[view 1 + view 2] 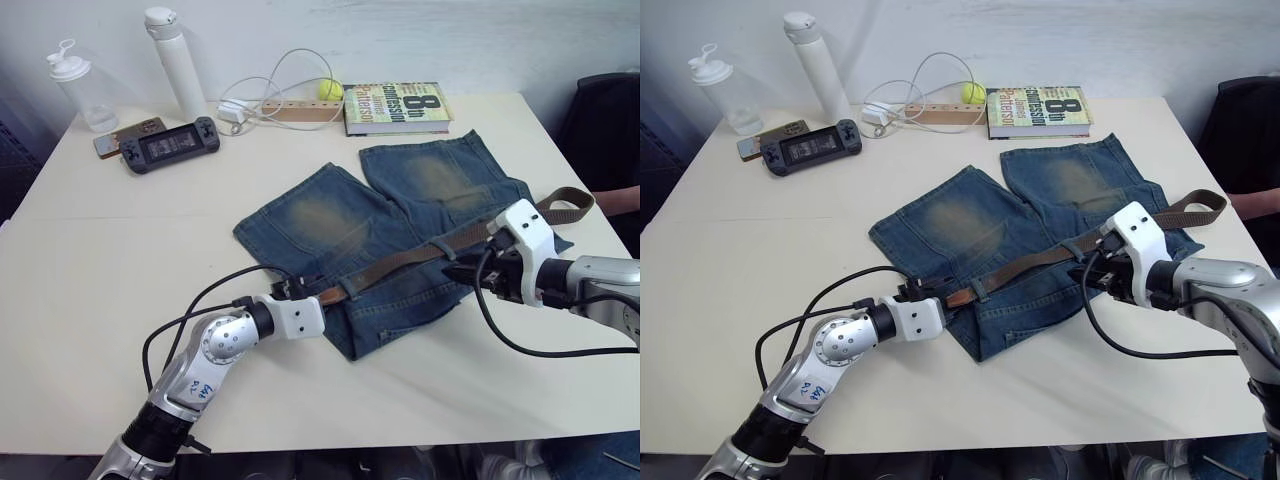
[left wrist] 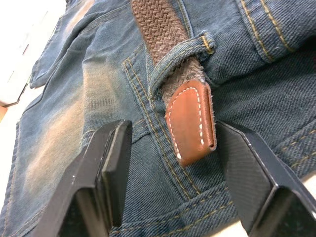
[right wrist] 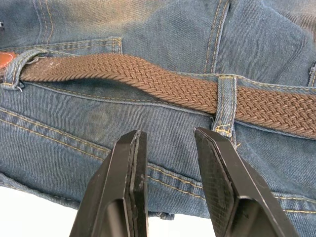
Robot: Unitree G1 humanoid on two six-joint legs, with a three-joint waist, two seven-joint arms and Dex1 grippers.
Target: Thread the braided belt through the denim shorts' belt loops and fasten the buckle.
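The denim shorts (image 1: 330, 215) lie flat on the white table (image 1: 120, 300), waistband toward me. The braided belt (image 1: 400, 262) runs along the waistband under two belt loops (image 3: 224, 103) (image 2: 180, 57). Its tan leather tip (image 2: 191, 121) pokes out of the left loop. My left gripper (image 2: 174, 136) is open, one finger on each side of that tip. My right gripper (image 3: 168, 138) is open just over the waistband, below the belt and beside a loop. The belt's far end (image 1: 572, 203) curls past the shorts' right side. I cannot make out the buckle.
At the back of the table are a book (image 1: 395, 105), a tennis ball (image 1: 330, 90), a white cable (image 1: 285, 75) with a wooden power strip, a game console (image 1: 170, 145), a phone and two bottles (image 1: 175, 60). A dark chair (image 1: 605, 110) stands at the right.
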